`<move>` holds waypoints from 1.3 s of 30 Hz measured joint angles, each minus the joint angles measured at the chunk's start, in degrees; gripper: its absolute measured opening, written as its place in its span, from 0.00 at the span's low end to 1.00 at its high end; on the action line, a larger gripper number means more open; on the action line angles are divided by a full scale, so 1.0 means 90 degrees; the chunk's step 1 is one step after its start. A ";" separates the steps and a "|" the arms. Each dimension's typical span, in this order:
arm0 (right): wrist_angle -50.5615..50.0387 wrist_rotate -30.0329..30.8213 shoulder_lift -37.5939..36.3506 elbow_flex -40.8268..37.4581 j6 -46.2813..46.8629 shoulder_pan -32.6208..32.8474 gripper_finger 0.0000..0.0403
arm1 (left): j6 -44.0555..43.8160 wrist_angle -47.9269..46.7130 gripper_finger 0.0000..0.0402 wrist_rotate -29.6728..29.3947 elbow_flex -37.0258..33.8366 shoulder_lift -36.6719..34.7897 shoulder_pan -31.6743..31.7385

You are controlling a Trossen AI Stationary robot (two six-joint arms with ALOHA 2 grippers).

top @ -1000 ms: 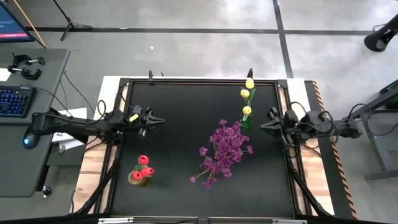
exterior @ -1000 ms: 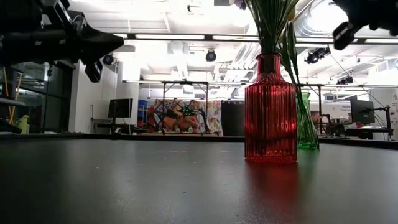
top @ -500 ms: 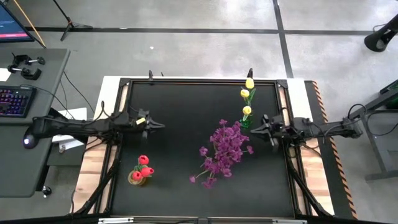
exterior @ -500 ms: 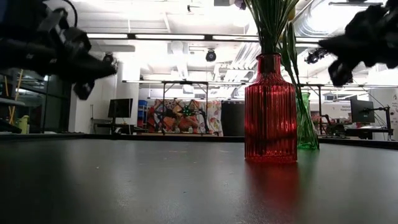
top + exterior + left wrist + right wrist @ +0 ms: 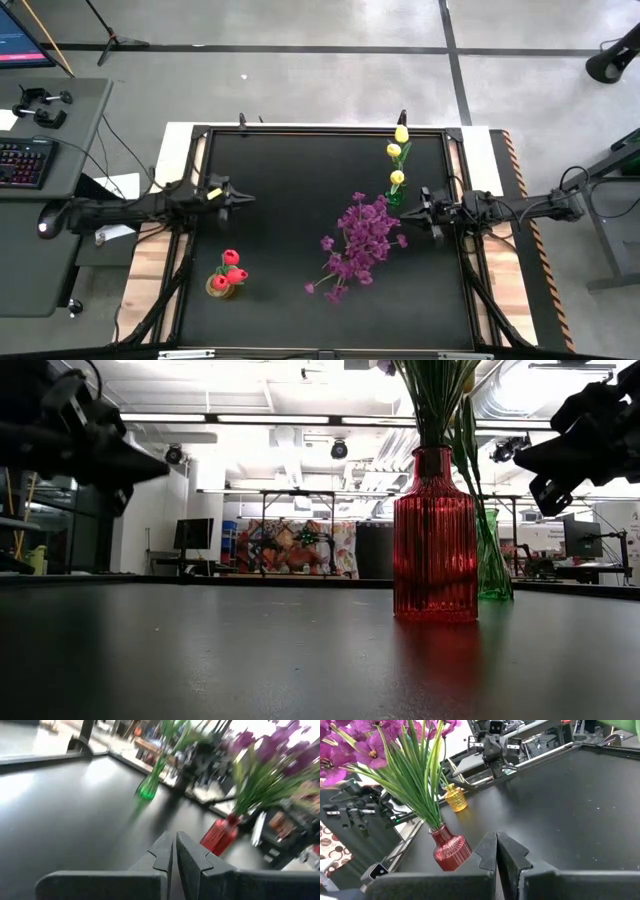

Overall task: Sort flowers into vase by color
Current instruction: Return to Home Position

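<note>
My left gripper (image 5: 245,197) and right gripper (image 5: 412,203) sit closed and empty; the purple flowers (image 5: 358,240) mid-frame look light and floppy, best pinched low on their stems.

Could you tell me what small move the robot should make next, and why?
Probably pull both arms back toward their bases. Purple flowers stand in the red vase, yellow tulips in the green vase, red tulips in the yellow vase; no loose stem shows. The left gripper and right gripper are shut and empty, the right one near the green vase.
</note>
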 joint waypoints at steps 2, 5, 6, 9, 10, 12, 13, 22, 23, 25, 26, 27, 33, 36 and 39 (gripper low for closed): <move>0.0000 -0.0002 0.0000 0.0000 0.0003 0.0000 0.00 | 0.0000 0.0004 0.03 0.0000 0.0000 -0.0308 0.0012; -0.0002 -0.0002 0.0000 0.0000 0.0001 0.0000 0.00 | 0.0003 0.0010 0.03 -0.0001 0.0000 -0.0828 0.0022; -0.0002 0.0000 -0.0002 0.0000 0.0003 0.0000 0.00 | -0.0001 0.0083 0.03 0.0000 -0.0002 -0.0862 0.0022; -0.0005 0.0002 0.0000 0.0000 -0.0001 0.0000 0.00 | 0.0003 0.0380 0.03 -0.0005 -0.0015 -0.0847 -0.0026; -0.0005 0.0002 0.0005 0.0000 0.0001 0.0000 0.00 | 0.0001 0.0455 0.03 -0.0005 -0.0008 -0.0854 -0.0068; -0.0007 0.0002 0.0009 0.0000 0.0001 0.0000 0.00 | 0.0001 0.0440 0.03 -0.0002 -0.0006 -0.0857 -0.0133; -0.0010 0.0002 0.0021 0.0002 0.0001 0.0000 0.00 | 0.0003 0.0393 0.03 0.0002 -0.0009 -0.0852 -0.0147; -0.0015 0.0002 0.0024 0.0002 0.0001 0.0000 0.00 | 0.1135 0.0019 0.03 0.0035 -0.0007 -0.0854 -0.0602; -0.0015 0.0002 0.0024 0.0005 0.0001 0.0000 0.00 | 0.1552 0.0002 0.03 0.0099 -0.0007 -0.0847 -0.0687; -0.0015 0.0002 0.0024 0.0005 0.0001 0.0000 0.00 | 0.2443 0.0011 0.03 0.0141 -0.0009 -0.0857 -0.0915; -0.0015 0.0005 0.0024 0.0005 0.0001 0.0000 0.00 | 0.2848 0.0029 0.03 0.0136 -0.0007 -0.0857 -0.1021; -0.0015 0.0002 0.0024 0.0005 0.0001 0.0000 0.00 | 0.3153 0.0002 0.03 0.0136 -0.0007 -0.0857 -0.1113; -0.0016 0.0004 0.0024 0.0005 0.0001 0.0000 0.00 | 0.3007 0.0008 0.03 0.0131 -0.0007 -0.0854 -0.1327; -0.0015 0.0005 0.0024 0.0005 0.0001 0.0000 0.00 | 0.2754 0.0011 0.03 0.0126 -0.0007 -0.0854 -0.1326; -0.0015 0.0003 0.0024 0.0005 0.0001 0.0000 0.00 | 0.2724 0.0008 0.03 0.0119 -0.0007 -0.0854 -0.1307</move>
